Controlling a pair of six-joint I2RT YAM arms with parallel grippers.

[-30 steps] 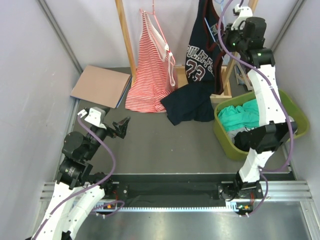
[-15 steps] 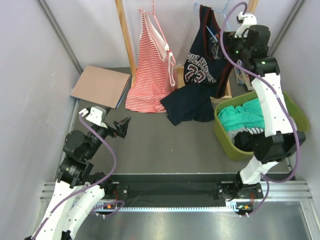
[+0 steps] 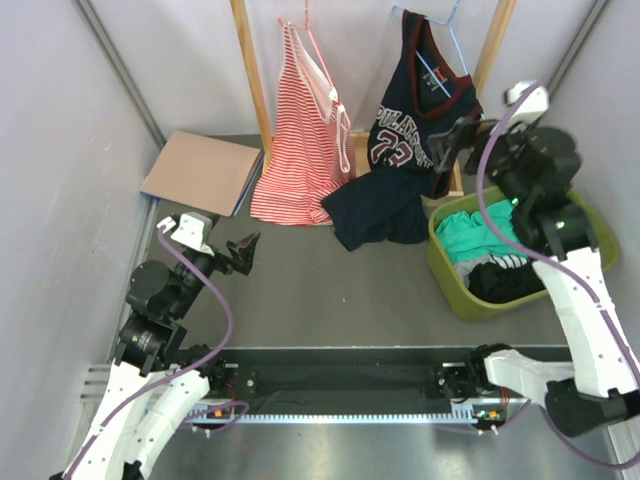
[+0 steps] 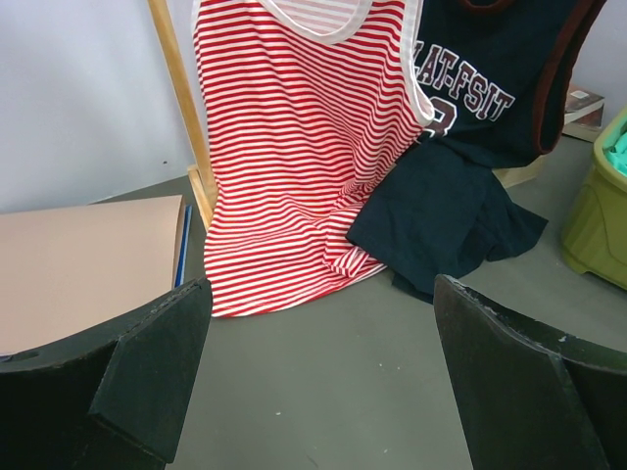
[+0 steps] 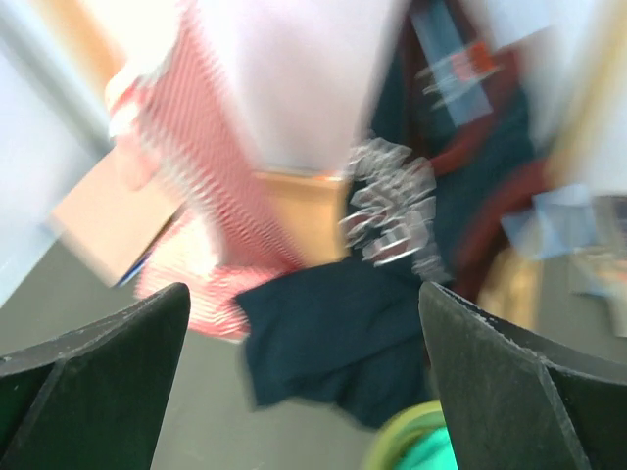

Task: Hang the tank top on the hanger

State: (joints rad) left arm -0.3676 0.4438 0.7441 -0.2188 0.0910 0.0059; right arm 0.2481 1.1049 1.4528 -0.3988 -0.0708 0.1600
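Top external view: the right gripper (image 3: 448, 147) has pulled back from the far rack. 1 second ago it was raised against the neck of the tank top (image 3: 418, 110); now it sits lower and nearer, just right of the garment and above the far rim of the green bin (image 3: 437, 250). It no longer touches the cloth. The tank top hangs at the far right on the hanger (image 3: 459, 42), whose blue wire runs through the neck opening, while the hem lies crumpled on the table (image 3: 330, 290). The hanging step looks done, or very nearly so, and the arm is retreating with its elbow swung out to the near right corner. The left gripper (image 3: 243, 255) has not shifted. Its arm is bent low at the near left, pointing toward the striped top (image 3: 300, 150).

Left wrist view: the 2 fingers (image 4: 147, 382) are spread wide with nothing between them. They frame the striped top and, to its right, the tank top (image 4: 490, 117).

Right wrist view: the picture is smeared by motion. The right gripper (image 5: 304, 323) is released, its fingers wide apart and empty, and the tank top (image 5: 431, 215) lies beyond them. The hanger cannot be made out here.
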